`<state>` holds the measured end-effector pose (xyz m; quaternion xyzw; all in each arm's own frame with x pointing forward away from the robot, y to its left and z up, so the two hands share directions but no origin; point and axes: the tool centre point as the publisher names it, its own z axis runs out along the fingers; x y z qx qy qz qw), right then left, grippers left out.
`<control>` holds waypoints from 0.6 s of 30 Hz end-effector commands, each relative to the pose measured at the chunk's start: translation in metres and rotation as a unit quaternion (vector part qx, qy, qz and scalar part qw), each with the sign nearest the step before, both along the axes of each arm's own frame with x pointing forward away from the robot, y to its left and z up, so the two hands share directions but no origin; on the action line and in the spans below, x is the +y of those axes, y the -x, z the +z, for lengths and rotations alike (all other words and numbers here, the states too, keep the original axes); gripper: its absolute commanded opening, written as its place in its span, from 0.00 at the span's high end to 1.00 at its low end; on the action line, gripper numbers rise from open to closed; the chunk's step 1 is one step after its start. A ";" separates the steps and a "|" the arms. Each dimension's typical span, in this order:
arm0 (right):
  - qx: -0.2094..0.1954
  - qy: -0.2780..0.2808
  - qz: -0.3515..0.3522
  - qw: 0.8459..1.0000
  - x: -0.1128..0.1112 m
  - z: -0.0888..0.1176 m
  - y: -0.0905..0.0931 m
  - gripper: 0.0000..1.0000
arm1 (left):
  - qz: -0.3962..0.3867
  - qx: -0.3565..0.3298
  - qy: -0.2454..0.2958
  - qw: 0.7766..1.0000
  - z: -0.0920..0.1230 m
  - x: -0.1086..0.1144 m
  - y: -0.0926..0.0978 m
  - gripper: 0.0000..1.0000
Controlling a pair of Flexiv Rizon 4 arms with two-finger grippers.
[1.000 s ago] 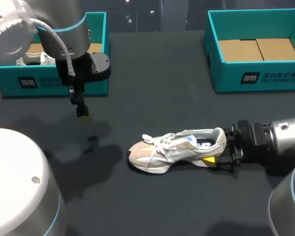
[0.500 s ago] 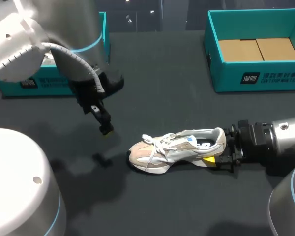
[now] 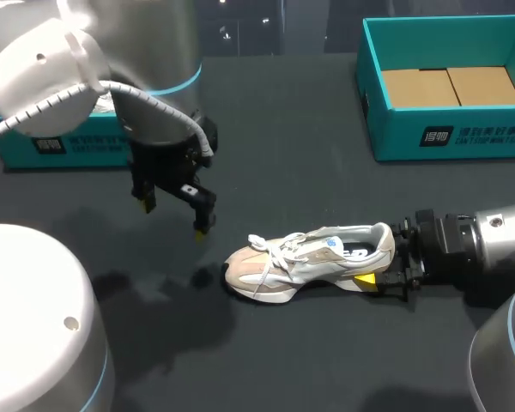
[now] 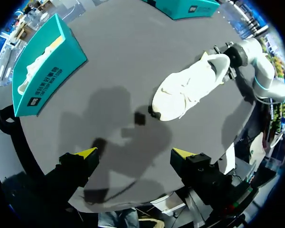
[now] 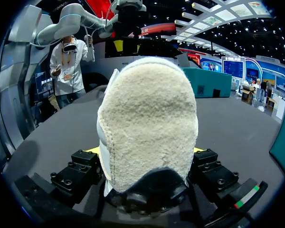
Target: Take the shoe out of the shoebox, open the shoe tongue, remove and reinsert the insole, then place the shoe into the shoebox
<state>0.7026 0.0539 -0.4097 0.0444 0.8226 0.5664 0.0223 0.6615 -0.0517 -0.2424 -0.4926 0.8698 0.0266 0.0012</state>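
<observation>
Shoe heel clamped by right pincer, both fingers shown only wrist-side | left pincer gapes empty near toe

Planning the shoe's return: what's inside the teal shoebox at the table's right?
Inside the teal shoebox, two brown cardboard panels cover the floor. Its near wall hides the floor's front strip.

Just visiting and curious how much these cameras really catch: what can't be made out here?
- The insole: the head view gives only a small dark glimpse into the shoe; in the right wrist view its heel fills the picture.
- Far finger of the right gripper: head view, hidden behind the heel.
- Contents of the left shoebox: head view, mostly covered by the left arm.
</observation>
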 end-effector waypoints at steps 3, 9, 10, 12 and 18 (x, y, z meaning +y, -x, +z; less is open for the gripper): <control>0.000 0.002 0.000 1.000 0.001 0.000 0.000 1.00 | 0.161 -0.037 -0.077 0.983 -0.022 -0.051 0.025 0.00; 0.000 0.002 0.000 1.000 0.001 0.000 0.000 1.00 | 0.230 -0.055 -0.071 0.969 -0.029 -0.081 0.036 0.00; 0.000 0.002 0.000 1.000 0.001 0.000 0.000 1.00 | 0.246 -0.057 -0.067 0.965 -0.030 -0.086 0.035 0.00; 0.000 0.002 0.000 1.000 0.001 0.000 0.000 1.00 | 0.283 -0.054 -0.041 0.957 -0.031 -0.099 0.031 0.00; 0.000 0.002 0.000 1.000 0.001 0.000 0.000 1.00 | 0.309 -0.055 -0.030 0.949 -0.033 -0.109 0.024 0.00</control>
